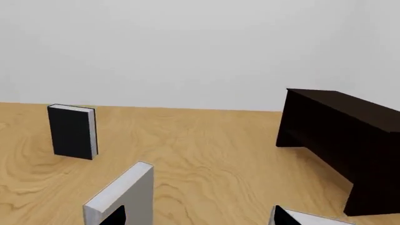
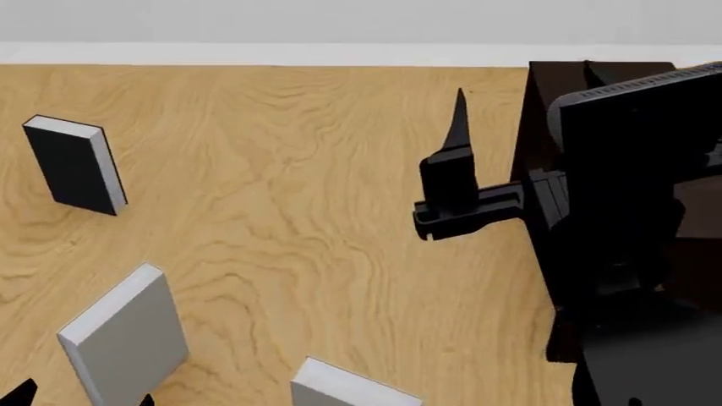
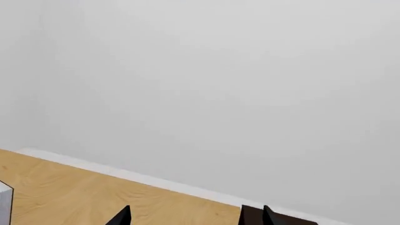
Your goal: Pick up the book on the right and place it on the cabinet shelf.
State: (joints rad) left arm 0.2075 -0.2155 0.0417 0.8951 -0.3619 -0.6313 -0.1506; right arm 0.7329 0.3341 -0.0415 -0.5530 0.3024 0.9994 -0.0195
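Two light grey books show on the wooden table. The book on the right (image 2: 344, 385) sits at the bottom edge of the head view, and only a corner of it (image 1: 312, 218) shows in the left wrist view. The other grey book (image 2: 124, 338) stands tilted to its left. My left gripper (image 1: 198, 216) is open, low over the table, with one fingertip in front of each grey book and only bare wood between them. My right gripper (image 2: 457, 127) is raised beside the dark cabinet shelf (image 2: 542, 110) and is open (image 3: 195, 216) and empty.
A black-covered book (image 2: 73, 165) stands upright at the far left of the table (image 2: 293, 194). The dark cabinet (image 1: 350, 140) runs along the right side. My right arm (image 2: 631, 211) hides much of it in the head view. A white wall lies behind.
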